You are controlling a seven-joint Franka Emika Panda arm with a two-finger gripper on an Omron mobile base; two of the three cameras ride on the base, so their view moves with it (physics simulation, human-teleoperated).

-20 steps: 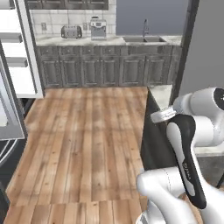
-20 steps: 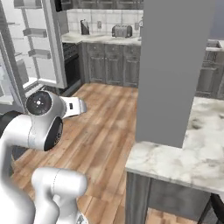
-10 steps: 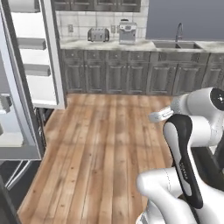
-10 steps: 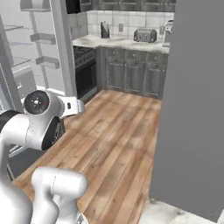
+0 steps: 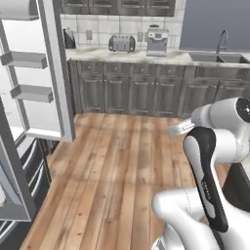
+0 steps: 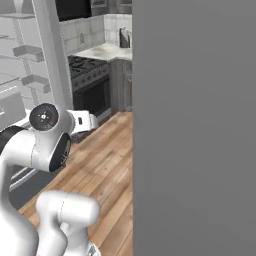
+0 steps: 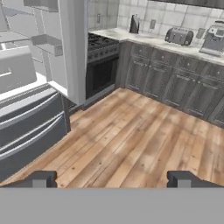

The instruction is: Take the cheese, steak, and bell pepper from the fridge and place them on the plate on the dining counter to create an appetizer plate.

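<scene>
The fridge (image 7: 26, 74) stands at the left with its white inside, pale shelves and grey lower drawers showing. One of its doors (image 5: 51, 73) hangs open and carries white bins (image 5: 27, 59). The same fridge (image 6: 20, 65) shows at the left of the right base view. My gripper (image 7: 112, 179) is open, its two dark fingertips (image 7: 41, 179) wide apart with nothing between them, above the wooden floor and still well short of the fridge. The cheese, steak, bell pepper and plate are out of view. Of the dining counter I see the grey pillar (image 6: 195, 125).
A black stove (image 7: 103, 61) stands just beyond the fridge. Dark cabinets (image 5: 141, 93) run along the back wall, carrying a toaster (image 5: 122, 44), a coffee machine (image 5: 157, 40) and a sink (image 5: 217, 56). The wooden floor (image 5: 117, 161) stretches between me and the fridge.
Both base views have swung across the kitchen, so the camera has moved. The fridge now looms larger at the left and the marble top has left the right base view. The gripper stays open.
</scene>
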